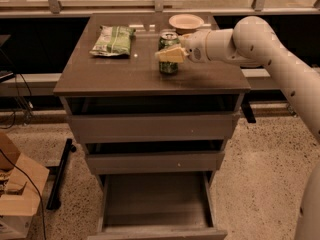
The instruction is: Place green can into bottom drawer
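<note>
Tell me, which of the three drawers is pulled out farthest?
The bottom drawer: its whole tray shows, while the middle drawer and top drawer barely protrude. The gripper is up at the green can.

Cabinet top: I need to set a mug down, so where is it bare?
The front strip of the cabinet top, ahead of the snack bag and green can, is bare. Crowded at back right: bowl, can and the hand at the can. The open bottom drawer is bare too.
</note>
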Controlling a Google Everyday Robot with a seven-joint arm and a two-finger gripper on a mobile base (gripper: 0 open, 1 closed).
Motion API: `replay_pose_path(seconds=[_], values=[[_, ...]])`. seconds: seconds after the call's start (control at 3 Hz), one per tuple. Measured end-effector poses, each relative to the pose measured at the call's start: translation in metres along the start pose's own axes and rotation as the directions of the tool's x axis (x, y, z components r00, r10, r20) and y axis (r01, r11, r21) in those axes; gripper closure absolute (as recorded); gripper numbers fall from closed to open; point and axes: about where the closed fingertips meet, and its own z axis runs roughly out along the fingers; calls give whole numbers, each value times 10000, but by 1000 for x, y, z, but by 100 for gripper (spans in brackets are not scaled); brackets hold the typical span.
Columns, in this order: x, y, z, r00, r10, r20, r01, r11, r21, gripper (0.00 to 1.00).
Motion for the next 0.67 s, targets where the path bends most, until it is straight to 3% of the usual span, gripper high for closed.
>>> replay_pose_path(seconds=[0.67], values=[[-31, 40, -9, 9986, -463, 244, 471, 9983, -338, 89]])
